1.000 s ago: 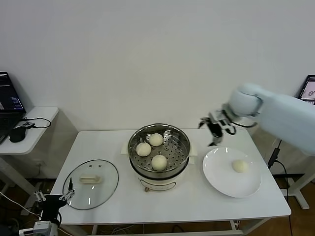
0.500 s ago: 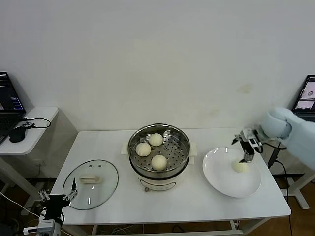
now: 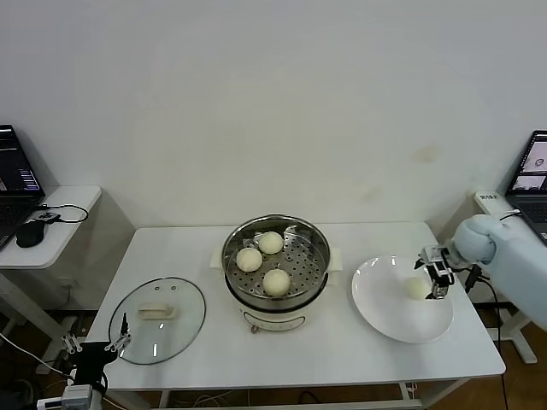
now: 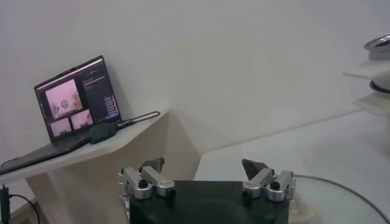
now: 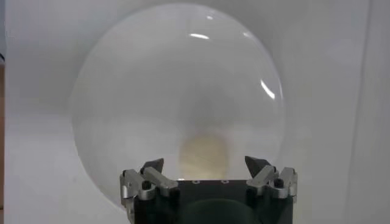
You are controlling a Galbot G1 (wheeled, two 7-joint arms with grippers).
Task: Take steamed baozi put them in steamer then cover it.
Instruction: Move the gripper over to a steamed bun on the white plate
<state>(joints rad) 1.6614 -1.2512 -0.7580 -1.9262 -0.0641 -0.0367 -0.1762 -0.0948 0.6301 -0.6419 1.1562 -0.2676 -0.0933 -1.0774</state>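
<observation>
The steamer [image 3: 276, 265], a shiny steel pot on a cream-white base, stands mid-table with three cream-white baozi [image 3: 275, 280] on its perforated tray. A fourth baozi [image 3: 415, 288] lies on the white plate [image 3: 402, 320] at the right; it also shows in the right wrist view [image 5: 204, 155] on the plate [image 5: 122, 97]. My right gripper [image 3: 436, 278] is open just right of that baozi, with the bun not yet between its spread fingers [image 5: 204, 167]. My left gripper [image 3: 94, 350] is open, parked low off the table's front left corner [image 4: 204, 171].
The round glass lid [image 3: 157, 319] with a cream handle lies flat on the table's left part. A side table with a laptop [image 3: 15, 175] stands at the far left. Another laptop [image 3: 532, 166] is at the far right.
My right gripper has swung from above the table's back right, near the steamer, down to the plate and now sits beside the last baozi. The left arm has barely shifted.
</observation>
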